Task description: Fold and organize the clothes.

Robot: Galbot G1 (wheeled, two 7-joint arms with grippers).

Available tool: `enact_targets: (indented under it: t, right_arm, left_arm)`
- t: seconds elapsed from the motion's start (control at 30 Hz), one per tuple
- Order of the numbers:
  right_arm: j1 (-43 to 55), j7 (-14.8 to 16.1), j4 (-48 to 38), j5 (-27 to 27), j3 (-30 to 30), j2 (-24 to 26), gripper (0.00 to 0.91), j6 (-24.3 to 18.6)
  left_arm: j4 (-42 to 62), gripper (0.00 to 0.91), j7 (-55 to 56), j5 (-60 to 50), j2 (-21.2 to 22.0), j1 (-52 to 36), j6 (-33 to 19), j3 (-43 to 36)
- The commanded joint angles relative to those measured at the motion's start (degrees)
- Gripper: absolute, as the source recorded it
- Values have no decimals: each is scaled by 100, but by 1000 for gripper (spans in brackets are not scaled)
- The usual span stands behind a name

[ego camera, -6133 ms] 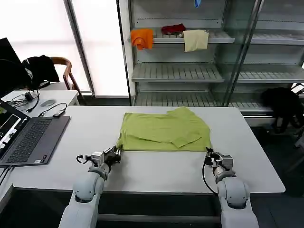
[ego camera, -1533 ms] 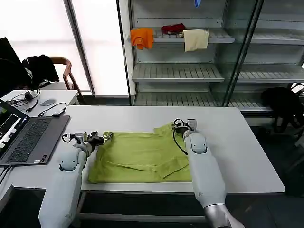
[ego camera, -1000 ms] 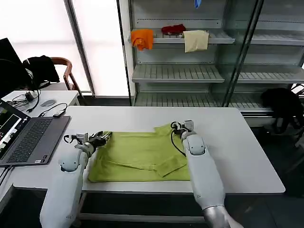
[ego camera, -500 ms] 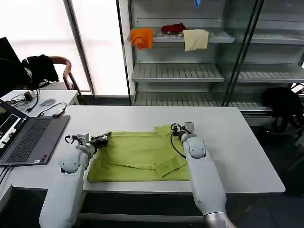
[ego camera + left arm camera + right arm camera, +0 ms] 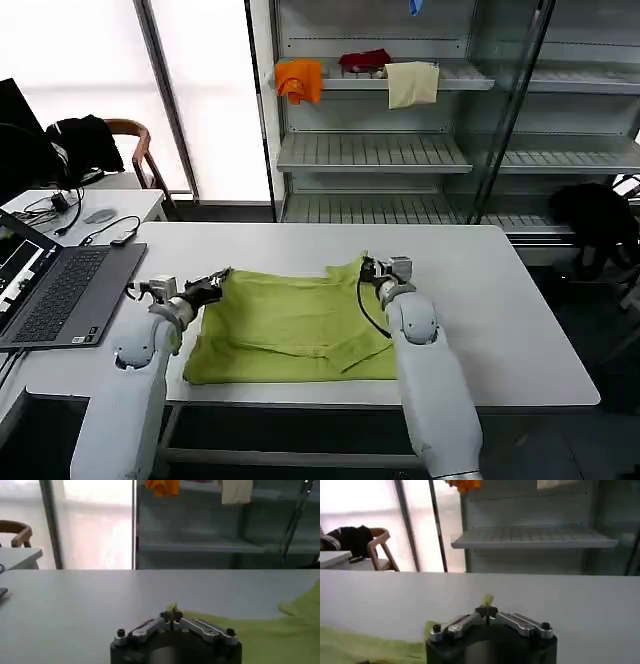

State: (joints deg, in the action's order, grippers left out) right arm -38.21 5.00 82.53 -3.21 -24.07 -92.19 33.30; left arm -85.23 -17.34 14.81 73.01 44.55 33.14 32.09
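Note:
The clothes are one lime-green T-shirt (image 5: 290,325), folded once and lying on the white table (image 5: 500,310) near its front edge. My left gripper (image 5: 217,279) is shut on the shirt's far left corner, and a green tip of cloth (image 5: 172,609) sticks out between its closed jaws. At the far right corner my right gripper (image 5: 366,269) is shut on the cloth too, with a green tip (image 5: 487,600) poking past its jaws. Both corners are lifted slightly off the table. A loose flap lies across the shirt's right part.
An open laptop (image 5: 55,290) sits at the table's left edge beside a side desk with cables. Behind the table stands a shelf rack (image 5: 400,150) holding orange (image 5: 299,80), red and cream cloths. A black garment hangs at the right (image 5: 590,220).
Both grippers went from the near edge to the shirt's far corners and shut on them. The shirt slid toward the front edge. In the last second the corners rose slightly.

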Motion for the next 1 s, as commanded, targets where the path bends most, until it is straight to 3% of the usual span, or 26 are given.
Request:
enact_targets:
  t: [0.03,0.57,1.0]
  right_arm:
    - [-940,24,1377,-156,19,89,0,2]
    - [-2550,161,2681,-167,-297,258,0,-1]
    - [-2938,239,3027,-162,-416,295,0,-5]
  left_arm:
    - [-809,10,-82,345,-92,665,-10,119]
    - [-1504,10,-337,1014,-429,1888,-276,479]
    - [-1638,10,-432,1044,-456,2237,-422,605]
